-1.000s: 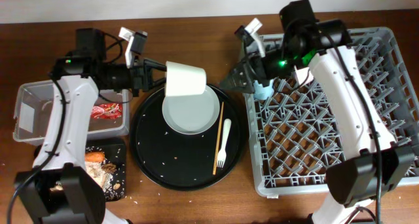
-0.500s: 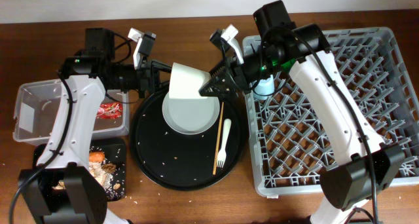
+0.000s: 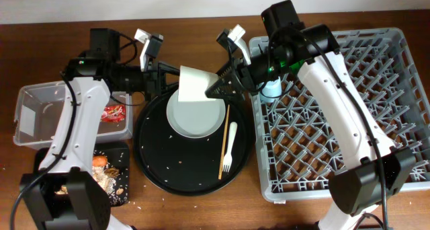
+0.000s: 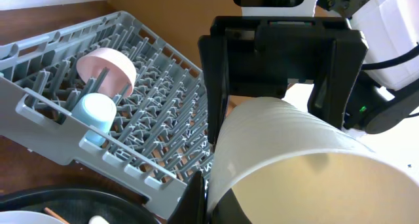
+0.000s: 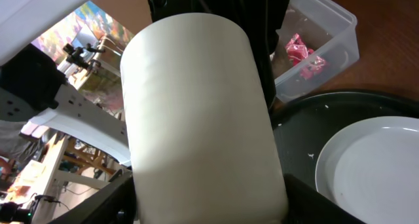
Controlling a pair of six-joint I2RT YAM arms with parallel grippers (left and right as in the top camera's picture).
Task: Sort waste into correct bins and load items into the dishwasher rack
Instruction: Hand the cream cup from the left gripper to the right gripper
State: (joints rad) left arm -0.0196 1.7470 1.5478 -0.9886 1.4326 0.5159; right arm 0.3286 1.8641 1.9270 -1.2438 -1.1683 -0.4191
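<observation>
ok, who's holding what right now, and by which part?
Left gripper pinches the cream cup by its rim wall. Right gripper straddles the cup's body; whether it grips yet cannot be told.

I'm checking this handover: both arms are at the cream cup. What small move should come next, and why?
Probably the right gripper should close firmly on the cream cup. Its fingers flank the cup, which the left gripper holds above the plate. Only then should the left let go.

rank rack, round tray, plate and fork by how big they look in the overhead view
Largest to smallest:
1. rack
2. round tray
3. plate
4. fork
None look close enough in size to leave the order in doubt.
</observation>
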